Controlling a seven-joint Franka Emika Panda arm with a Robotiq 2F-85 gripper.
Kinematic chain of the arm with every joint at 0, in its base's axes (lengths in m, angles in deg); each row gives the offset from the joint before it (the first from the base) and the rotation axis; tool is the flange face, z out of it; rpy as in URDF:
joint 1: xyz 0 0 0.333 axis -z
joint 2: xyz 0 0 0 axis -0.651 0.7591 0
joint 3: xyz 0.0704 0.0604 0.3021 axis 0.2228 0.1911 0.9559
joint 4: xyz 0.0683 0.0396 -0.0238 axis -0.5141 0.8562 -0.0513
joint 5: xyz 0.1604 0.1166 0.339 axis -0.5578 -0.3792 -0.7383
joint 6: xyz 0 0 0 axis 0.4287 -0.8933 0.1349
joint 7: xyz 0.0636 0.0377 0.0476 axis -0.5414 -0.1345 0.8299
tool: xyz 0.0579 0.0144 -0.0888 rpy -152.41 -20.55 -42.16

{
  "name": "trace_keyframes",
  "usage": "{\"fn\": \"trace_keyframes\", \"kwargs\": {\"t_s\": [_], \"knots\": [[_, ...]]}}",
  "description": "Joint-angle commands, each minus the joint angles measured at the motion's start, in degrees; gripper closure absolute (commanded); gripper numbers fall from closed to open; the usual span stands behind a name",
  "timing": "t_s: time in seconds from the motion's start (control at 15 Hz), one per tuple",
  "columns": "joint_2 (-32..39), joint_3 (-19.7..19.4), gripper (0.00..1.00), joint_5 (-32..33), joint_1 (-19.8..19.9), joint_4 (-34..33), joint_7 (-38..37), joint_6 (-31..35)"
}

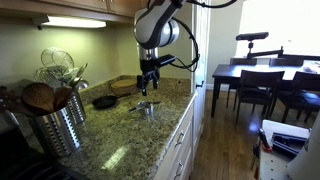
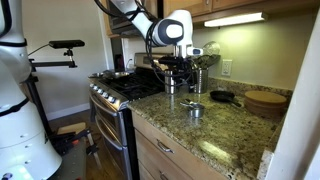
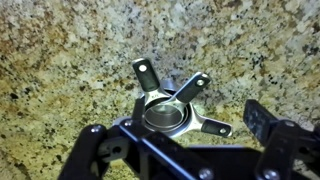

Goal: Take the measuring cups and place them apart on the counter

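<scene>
The measuring cups are small shiny silver cups nested together on the speckled granite counter, with three flat handles fanned out. They also show in both exterior views. My gripper hangs above them with its black fingers spread wide to either side of the stack, open and empty. In both exterior views the gripper is a short way above the cups and does not touch them.
A black skillet and a wooden bowl sit farther back on the counter. A ribbed steel utensil canister stands near one end. A stove adjoins the counter. A dark dining table with chairs stands beyond.
</scene>
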Motion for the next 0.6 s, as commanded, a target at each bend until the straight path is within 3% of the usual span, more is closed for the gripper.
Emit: {"fn": "trace_keyframes", "kwargs": {"t_s": [0.0,0.53], "knots": [[3.7,-0.5,0.00,1.1,-1.1,-3.8,-5.0,-1.2],[9.0,-1.3,0.00,3.0,-2.6,-8.1,-10.6,-2.9]]}}
